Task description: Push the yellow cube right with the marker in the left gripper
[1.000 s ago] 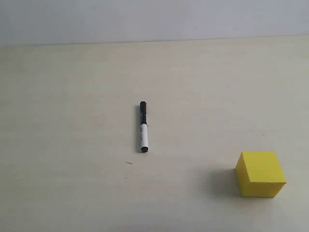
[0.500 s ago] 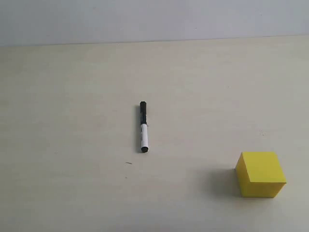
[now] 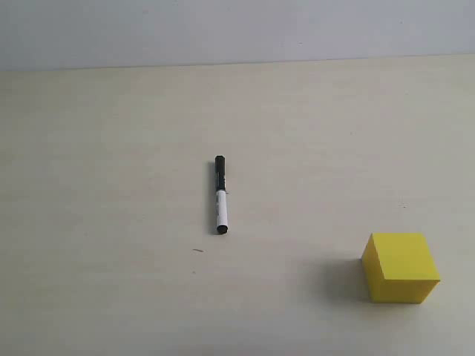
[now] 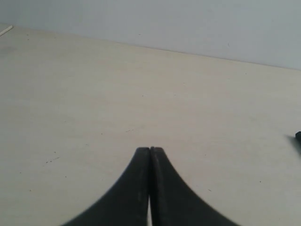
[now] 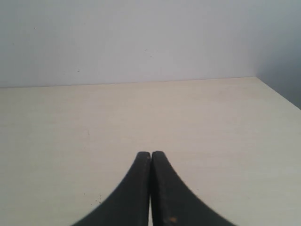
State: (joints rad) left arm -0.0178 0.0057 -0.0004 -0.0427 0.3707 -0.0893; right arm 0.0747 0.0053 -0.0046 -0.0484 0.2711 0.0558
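Left pincer [image 4: 150, 151] pressed fully closed, holding nothing, right pincer [image 5: 151, 154] likewise closed and empty, marker [image 3: 220, 194] lying loose mid-table [image 3: 104, 148], yellow cube [image 3: 401, 267] well apart to its right, nearer the front edge

The left gripper [image 4: 150, 150] is hanging over the pale worktop [image 4: 84, 94], its two black fingers [image 4: 134, 188] pressing flat against each other with nothing showing between them. Beyond the tips the worktop is running back to a light grey wall [image 4: 188, 23]. A small dark shape [image 4: 298, 136] is poking in at the edge of the view, too cut off to name.
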